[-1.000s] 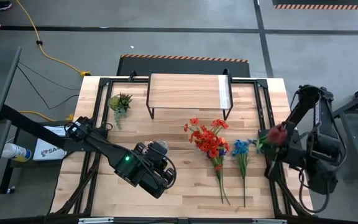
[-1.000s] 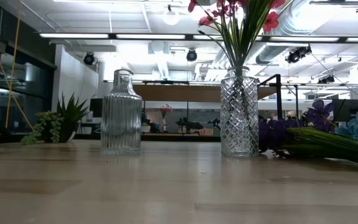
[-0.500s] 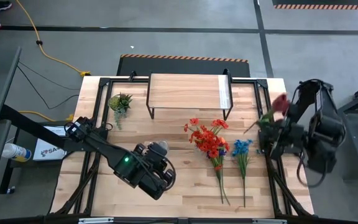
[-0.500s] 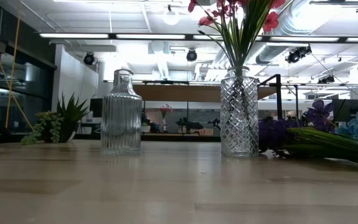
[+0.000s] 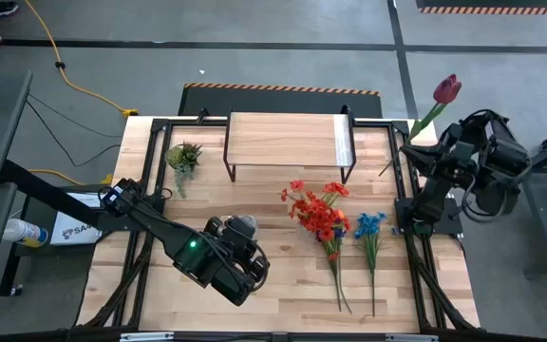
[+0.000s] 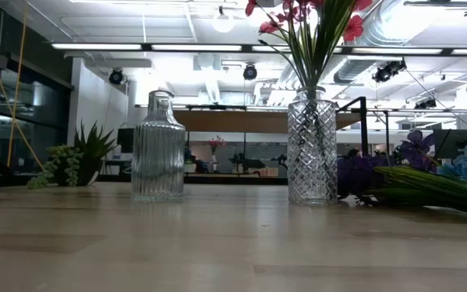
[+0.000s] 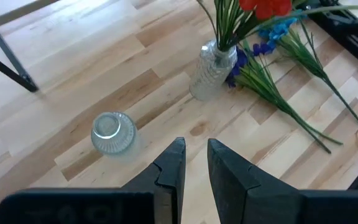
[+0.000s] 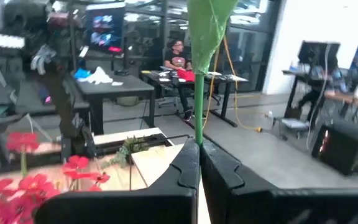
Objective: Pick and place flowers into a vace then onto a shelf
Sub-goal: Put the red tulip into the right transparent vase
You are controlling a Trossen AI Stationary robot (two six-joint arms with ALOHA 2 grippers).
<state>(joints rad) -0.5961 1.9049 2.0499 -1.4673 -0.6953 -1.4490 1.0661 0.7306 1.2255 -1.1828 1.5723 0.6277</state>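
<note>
My right gripper [image 5: 412, 144] is raised over the table's far right edge, shut on one flower with a dark red bloom [image 5: 446, 90]. A cut-glass vase [image 6: 312, 146] stands mid-table with red flowers [image 5: 316, 211] in it. Blue and purple flowers [image 5: 369, 228] lie flat on the table to its right. A ribbed glass vase [image 7: 112, 132] stands empty to the left of the cut-glass one. My left gripper [image 7: 194, 158] hovers above the ribbed vase, open by a narrow gap, touching nothing. The shelf [image 5: 288, 141] stands at the far middle. My right gripper pinches the flower's thin green stem [image 8: 199, 127] between its two fingers, which lie across the stem. The flower is lifted clear of the table. Its bloom end slants off toward the far right, and the short lower stem end [image 5: 385, 171] sticks out on the other side.
A small green potted plant [image 5: 183, 157] stands left of the shelf. The table's dark frame rails [image 5: 402, 190] run along its right side below my right arm. Bare planks [image 5: 292, 285] lie along the near edge. People and desks show in the room beyond.
My right gripper has risen and swung toward the table's far right corner, turning as it went. The flower in it has come up with it, and the bloom has travelled from beside the blue flowers out past the far right corner. My left arm has kept still.
</note>
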